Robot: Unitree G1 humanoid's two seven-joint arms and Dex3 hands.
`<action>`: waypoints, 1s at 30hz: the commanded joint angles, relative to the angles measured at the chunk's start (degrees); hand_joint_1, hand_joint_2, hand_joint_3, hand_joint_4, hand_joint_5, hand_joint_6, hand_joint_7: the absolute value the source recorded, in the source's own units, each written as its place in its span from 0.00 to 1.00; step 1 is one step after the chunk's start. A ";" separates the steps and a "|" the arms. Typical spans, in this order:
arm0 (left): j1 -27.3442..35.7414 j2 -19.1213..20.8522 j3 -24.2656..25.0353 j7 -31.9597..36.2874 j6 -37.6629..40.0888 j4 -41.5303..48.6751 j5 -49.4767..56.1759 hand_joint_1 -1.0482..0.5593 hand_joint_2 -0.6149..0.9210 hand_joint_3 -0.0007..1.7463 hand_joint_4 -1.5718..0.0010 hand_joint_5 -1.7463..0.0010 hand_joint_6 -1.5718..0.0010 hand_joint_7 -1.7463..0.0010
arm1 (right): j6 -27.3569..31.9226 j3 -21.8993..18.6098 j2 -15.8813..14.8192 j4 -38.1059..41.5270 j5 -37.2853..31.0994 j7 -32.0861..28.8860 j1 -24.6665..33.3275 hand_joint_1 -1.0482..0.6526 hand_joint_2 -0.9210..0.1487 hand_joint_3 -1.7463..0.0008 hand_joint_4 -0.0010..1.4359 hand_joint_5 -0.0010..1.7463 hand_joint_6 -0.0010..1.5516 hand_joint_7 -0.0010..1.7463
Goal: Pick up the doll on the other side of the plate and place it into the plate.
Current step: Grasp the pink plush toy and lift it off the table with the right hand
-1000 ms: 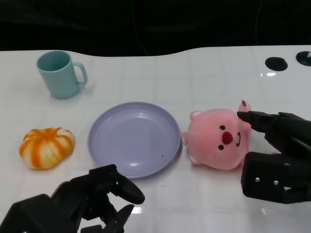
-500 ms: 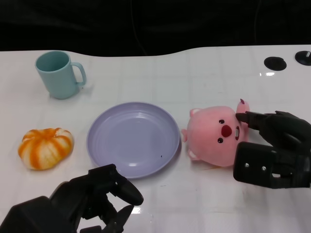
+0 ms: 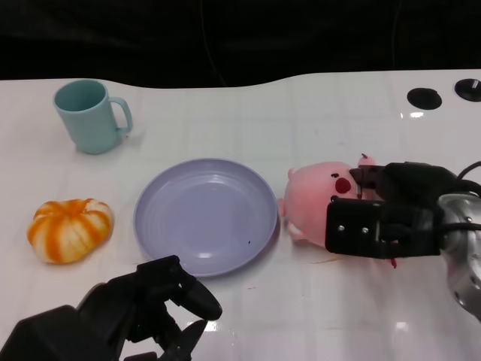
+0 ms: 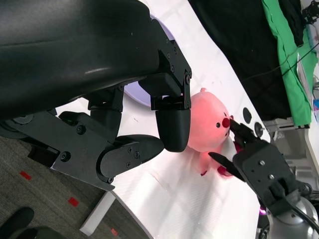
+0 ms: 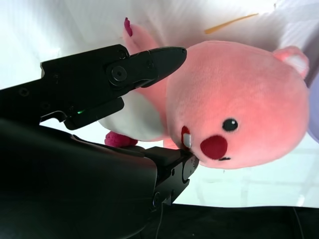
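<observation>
I've got the right hand (image 3: pixel 383 218) open around the pink plush doll (image 3: pixel 312 197), which lies on the white table (image 3: pixel 301 113) just beside the lavender plate (image 3: pixel 207 214), fingers (image 5: pixel 149 59) on both sides of its body. From the head view the hand hides most of the doll below the face; the right wrist view shows me open fingers near its mouth. My left hand (image 3: pixel 161 301) hangs near the plate's front rim, fingers loosely curled on nothing.

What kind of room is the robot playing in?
Probably a robot test lab, not a home: a plain white table with black cable holes, black curtain behind, and only a soft pink doll, a round lavender plate, a teal mug and an orange-and-white toy.
</observation>
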 commanded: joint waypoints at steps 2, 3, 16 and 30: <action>0.72 0.76 0.08 -0.32 -0.83 -0.92 0.01 0.52 0.88 0.46 0.64 0.01 0.63 0.23 | -0.82 2.59 2.30 9.15 0.06 -0.47 -2.30 0.21 0.00 0.97 0.17 0.17 0.27 0.02; 0.81 0.72 0.08 -0.27 -0.58 -1.13 -0.05 0.52 0.88 0.46 0.63 0.02 0.62 0.23 | -1.31 2.98 2.71 11.12 -0.01 -1.08 -3.07 0.21 0.00 0.97 0.17 0.17 0.27 0.02; 2.17 1.36 0.15 -0.33 -0.88 -2.67 0.43 0.50 0.88 0.46 0.64 0.02 0.62 0.24 | -17.56 5.93 4.71 28.98 0.44 -18.04 -8.12 0.41 0.01 1.00 0.62 0.15 0.68 0.04; 1.58 0.65 -0.31 0.17 -1.31 -2.18 0.28 0.50 0.84 0.50 0.67 0.02 0.60 0.25 | -23.14 5.67 5.21 34.22 0.80 -26.90 -8.65 0.43 0.00 0.89 0.55 0.76 0.74 0.01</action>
